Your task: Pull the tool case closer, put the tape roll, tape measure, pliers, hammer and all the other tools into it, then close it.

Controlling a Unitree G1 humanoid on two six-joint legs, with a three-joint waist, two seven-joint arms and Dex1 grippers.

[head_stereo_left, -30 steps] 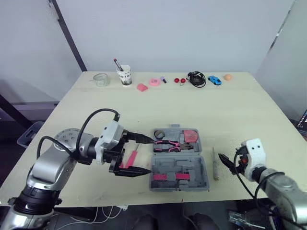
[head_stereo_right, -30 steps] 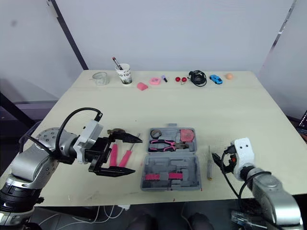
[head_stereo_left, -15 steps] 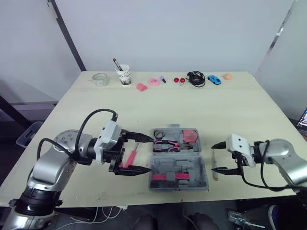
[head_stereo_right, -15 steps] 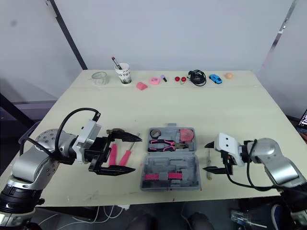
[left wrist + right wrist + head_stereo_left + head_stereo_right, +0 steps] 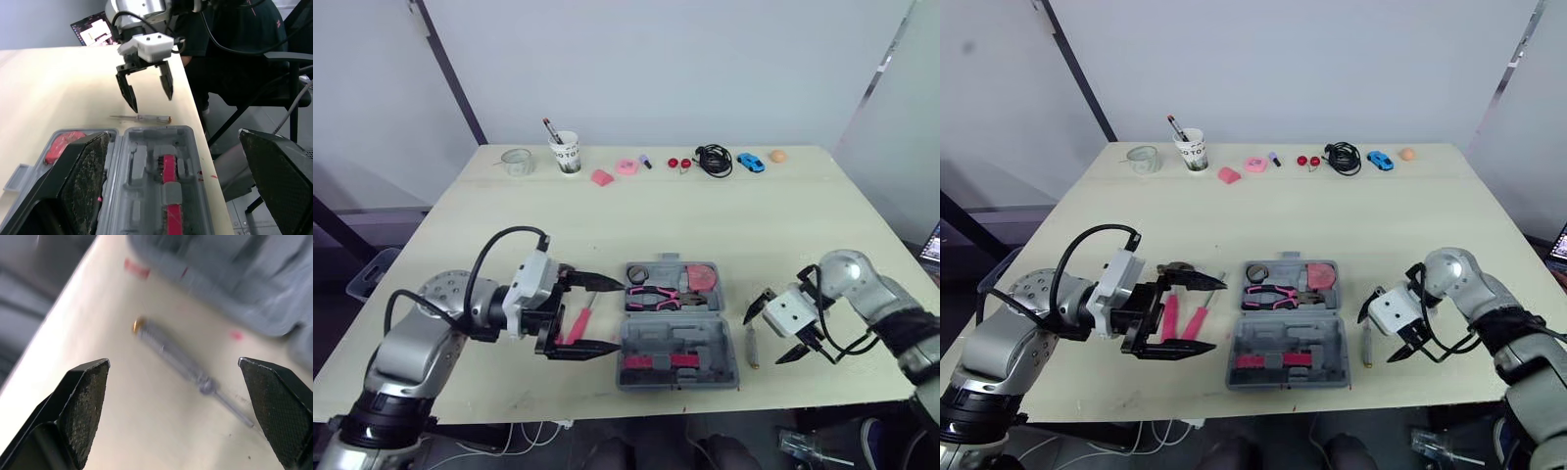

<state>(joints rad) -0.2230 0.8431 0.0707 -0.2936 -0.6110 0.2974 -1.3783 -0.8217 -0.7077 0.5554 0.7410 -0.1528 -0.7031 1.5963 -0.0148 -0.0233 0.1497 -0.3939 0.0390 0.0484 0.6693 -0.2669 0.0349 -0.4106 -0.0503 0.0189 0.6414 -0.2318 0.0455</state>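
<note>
The grey tool case point(image 5: 700, 345) lies open near the table's front edge. Pink pliers point(image 5: 656, 296), a tape roll point(image 5: 638, 273) and a red tool point(image 5: 703, 278) rest in its far half. A pink-handled hammer and a pink-handled screwdriver lie just left of the case, between the fingers of my open left gripper point(image 5: 622, 316), which points at the case. A slim grey screwdriver point(image 5: 752, 338) lies right of the case. My right gripper point(image 5: 765, 338) hangs open straddling it; the right wrist view has this screwdriver point(image 5: 181, 355) between the fingers point(image 5: 83, 401).
Along the far edge stand a glass jar point(image 5: 518, 163), a paper cup with a pen point(image 5: 567, 154), pink bits point(image 5: 626, 167), a black cable point(image 5: 715, 161), a blue toy car point(image 5: 751, 163) and an orange ball point(image 5: 778, 156). The table's front edge runs close in front of the case.
My right arm moved in from the front edge, lowered its gripper over the grey screwdriver and turned it downward, fingers open. The left gripper has barely moved.
</note>
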